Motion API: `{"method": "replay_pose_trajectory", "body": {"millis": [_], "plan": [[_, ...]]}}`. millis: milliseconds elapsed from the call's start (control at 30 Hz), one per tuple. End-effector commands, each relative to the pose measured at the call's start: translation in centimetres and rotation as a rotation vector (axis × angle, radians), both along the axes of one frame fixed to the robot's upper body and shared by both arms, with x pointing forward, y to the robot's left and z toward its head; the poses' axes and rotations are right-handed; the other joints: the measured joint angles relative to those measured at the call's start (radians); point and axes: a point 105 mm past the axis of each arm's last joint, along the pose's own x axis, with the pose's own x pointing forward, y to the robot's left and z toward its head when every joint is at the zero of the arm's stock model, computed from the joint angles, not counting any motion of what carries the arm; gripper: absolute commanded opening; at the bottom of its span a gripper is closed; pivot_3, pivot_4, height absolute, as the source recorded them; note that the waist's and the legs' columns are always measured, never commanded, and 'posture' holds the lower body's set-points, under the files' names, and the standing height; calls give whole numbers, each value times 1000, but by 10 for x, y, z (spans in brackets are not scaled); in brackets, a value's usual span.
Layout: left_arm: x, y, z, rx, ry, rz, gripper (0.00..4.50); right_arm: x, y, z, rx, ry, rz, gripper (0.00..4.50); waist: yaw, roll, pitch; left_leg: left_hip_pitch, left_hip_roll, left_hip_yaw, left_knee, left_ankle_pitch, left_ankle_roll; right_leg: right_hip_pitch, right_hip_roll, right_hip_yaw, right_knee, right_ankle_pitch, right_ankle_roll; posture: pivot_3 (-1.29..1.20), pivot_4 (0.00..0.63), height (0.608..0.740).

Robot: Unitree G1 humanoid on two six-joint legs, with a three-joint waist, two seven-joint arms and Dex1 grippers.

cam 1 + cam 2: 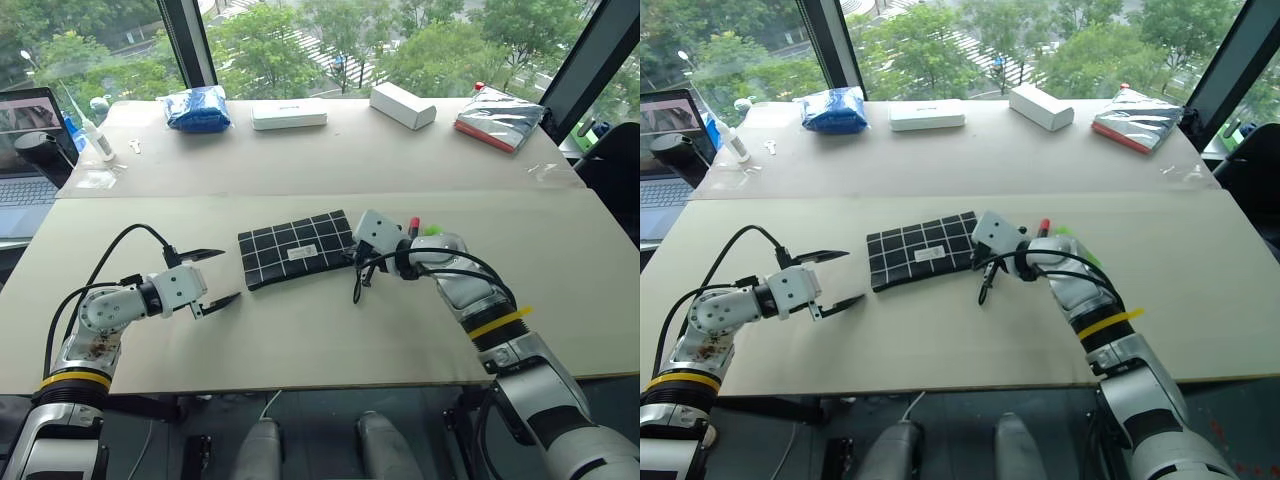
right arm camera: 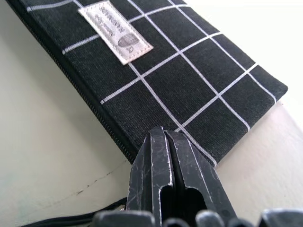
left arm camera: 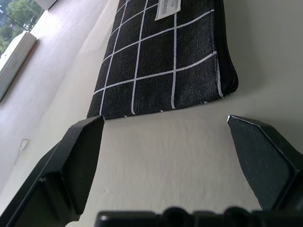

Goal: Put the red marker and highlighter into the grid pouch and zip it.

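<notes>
Nearest edge, left pincer [image 1: 212, 276]: spread wide and grasping nothing, just off the pouch's 9 o'clock end, aimed at its short edge.
Counter [image 1: 300, 340]: bare between that pincer and the pouch.
Grid pouch [image 1: 295, 248]: flat at mid-counter, label up, zipper along the near long side; whether it is zipped I cannot tell.
Right pincer [image 1: 357, 268]: clenched tight at the pouch's 3 o'clock corner, by the strap; what it pinches, if anything, is hidden.
Red marker [image 1: 413, 224]: lying at 3 o'clock of the pouch, outside it.
Highlighter [image 1: 433, 230]: just beside the marker, also outside.
Step in hand: likely opening the pouch, before loading.
Next move: probably left pincer pins the pouch's end while the right draws the zipper.
</notes>
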Motion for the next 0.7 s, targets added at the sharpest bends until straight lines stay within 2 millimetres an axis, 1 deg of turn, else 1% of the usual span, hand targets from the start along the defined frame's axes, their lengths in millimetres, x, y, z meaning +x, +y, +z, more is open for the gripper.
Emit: {"method": "replay_pose_trajectory", "body": {"millis": [33,133,233,300,367,433,500,700], "plan": [[-1,5,-1,23,23,2,4500,1,-4,-12,-120,-35,-1,60,-2,0,0,0,0,0,0,0,0,0,0,0,0,0,0,0,150,740],[-2,4,-1,17,29,-5,4500,0,-1,-14,-131,-41,13,60,-2,-1,-1,1,0,0,0,0,0,1,0,0,0,0,0,0,150,740],[-1,-2,-1,-5,37,-25,4500,1,-1,-13,-135,-50,13,60,-1,-2,-1,1,0,0,0,0,0,1,0,0,0,0,0,0,150,740],[1,-4,-4,16,37,-40,4500,1,0,-11,-131,-54,18,60,-1,-2,-1,1,0,0,0,0,0,2,0,0,0,0,0,0,150,740],[7,-3,-2,91,-34,-42,4500,1,1,-8,-121,-55,25,60,0,-2,-1,1,0,0,0,0,0,2,0,0,0,0,0,0,150,740],[13,-3,2,127,-97,-42,4500,0,4,-7,-101,-45,38,60,3,-2,-2,2,0,0,0,0,0,2,0,0,0,0,0,0,150,740],[15,-7,2,161,-134,-69,4500,-2,7,-6,-77,-30,48,60,4,-2,-2,2,0,0,1,0,0,3,0,0,0,0,-1,0,150,740],[19,-21,5,153,-218,-129,4500,-3,9,-6,-60,-18,51,60,2,-2,-2,2,0,0,0,0,0,3,0,0,0,0,-1,0,150,740]]}}
